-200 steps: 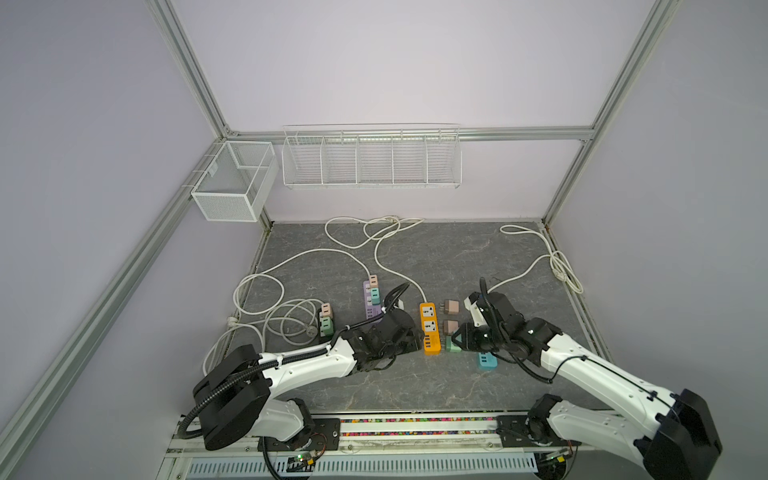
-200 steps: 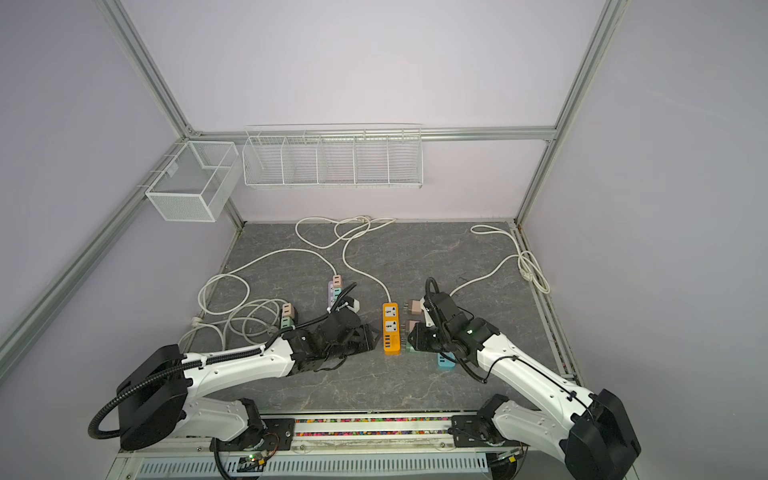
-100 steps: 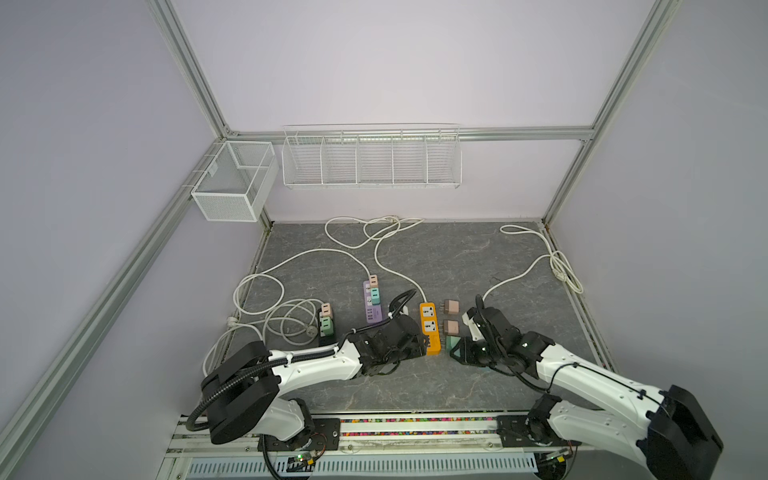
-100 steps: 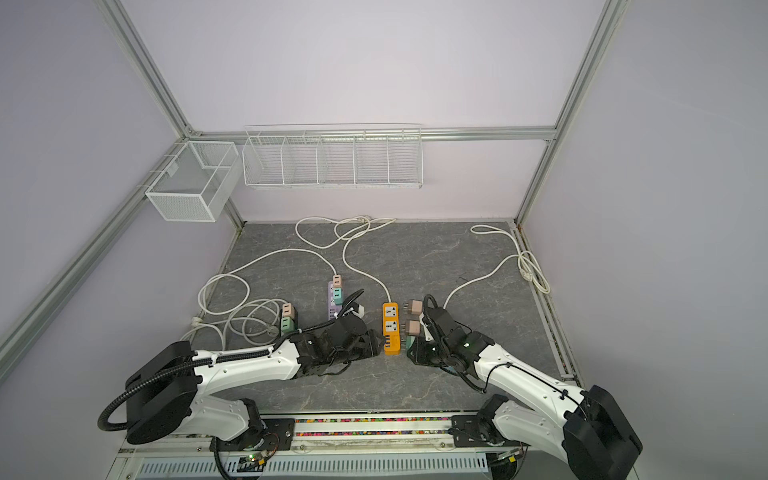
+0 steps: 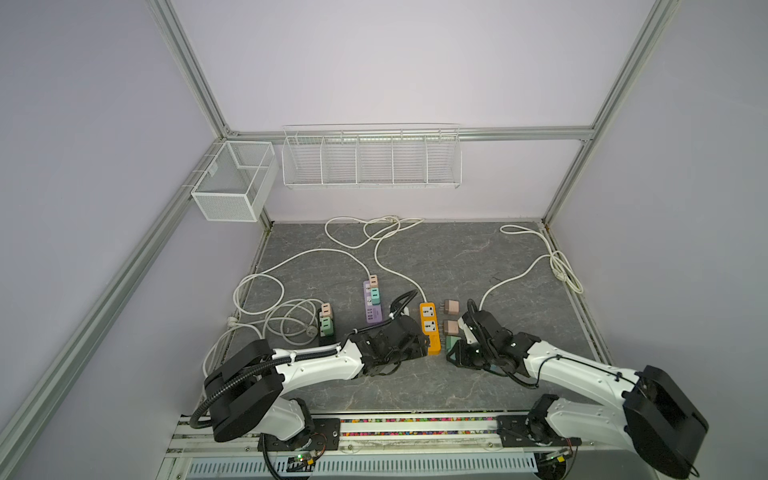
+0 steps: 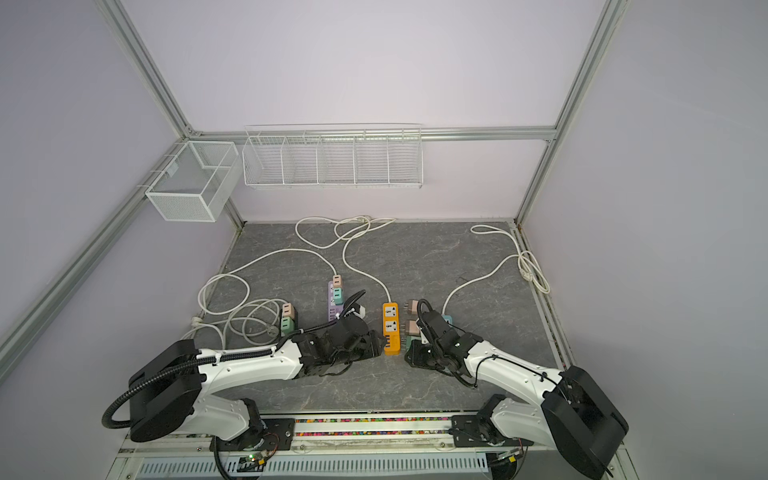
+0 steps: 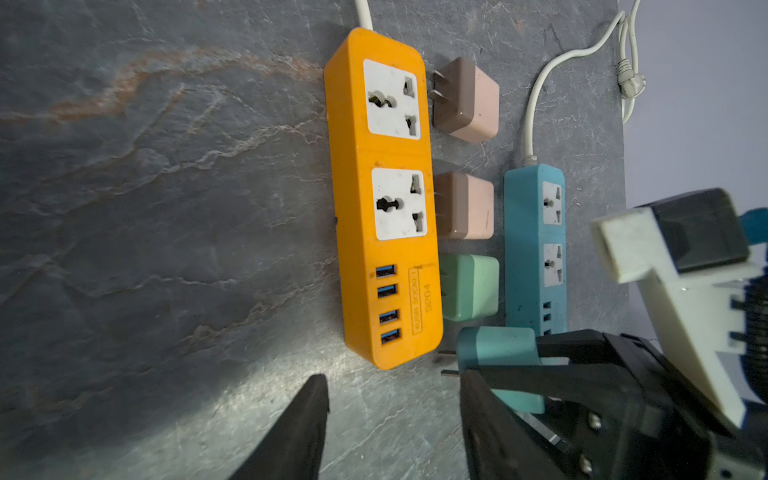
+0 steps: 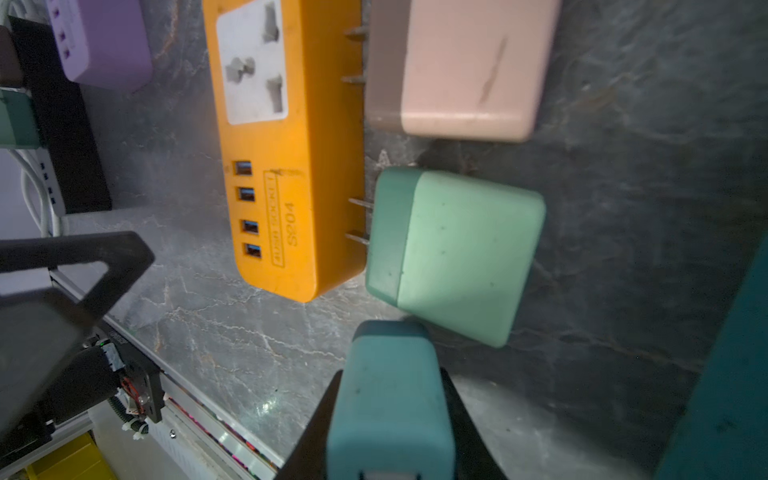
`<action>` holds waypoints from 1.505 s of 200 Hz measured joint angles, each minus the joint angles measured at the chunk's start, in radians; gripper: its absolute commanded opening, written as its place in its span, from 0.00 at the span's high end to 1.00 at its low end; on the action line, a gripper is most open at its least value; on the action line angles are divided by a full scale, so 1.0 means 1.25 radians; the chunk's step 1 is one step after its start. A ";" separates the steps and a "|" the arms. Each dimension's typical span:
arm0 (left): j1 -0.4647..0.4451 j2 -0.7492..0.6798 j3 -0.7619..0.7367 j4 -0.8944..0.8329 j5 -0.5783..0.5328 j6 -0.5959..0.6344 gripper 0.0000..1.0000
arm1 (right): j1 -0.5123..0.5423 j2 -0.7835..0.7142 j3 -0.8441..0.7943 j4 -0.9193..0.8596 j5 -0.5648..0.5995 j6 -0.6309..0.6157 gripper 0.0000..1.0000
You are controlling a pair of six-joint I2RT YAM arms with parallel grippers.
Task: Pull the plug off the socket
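Finding teal plug [image 8: 390, 407] clenched in right gripper [image 8: 390, 374], prongs clear of any socket, just beside orange strip [image 7: 353, 232] end. Left gripper [image 7: 391, 379] released, empty. Extraction judged done; next, setting down beside green plug [image 8: 457, 253], then letting go.

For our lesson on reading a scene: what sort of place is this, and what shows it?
Probably a robotics lab test cell, not a home: two robot arms fixed to a rail, a metal frame with plain walls around a grey table, and power strips with loose plugs laid out.
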 measured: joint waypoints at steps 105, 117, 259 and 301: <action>0.000 0.004 0.015 -0.014 -0.009 0.000 0.43 | 0.003 0.025 -0.003 0.009 0.020 0.006 0.53; 0.000 0.004 0.018 -0.017 -0.012 0.000 0.43 | 0.003 0.025 -0.003 -0.002 0.027 0.007 0.50; 0.007 -0.068 0.041 -0.132 -0.100 0.051 0.38 | 0.004 -0.062 0.109 -0.181 0.125 -0.071 0.00; 0.072 -0.114 0.052 -0.190 -0.132 0.111 0.33 | 0.014 -0.063 0.157 -0.171 0.147 -0.144 0.09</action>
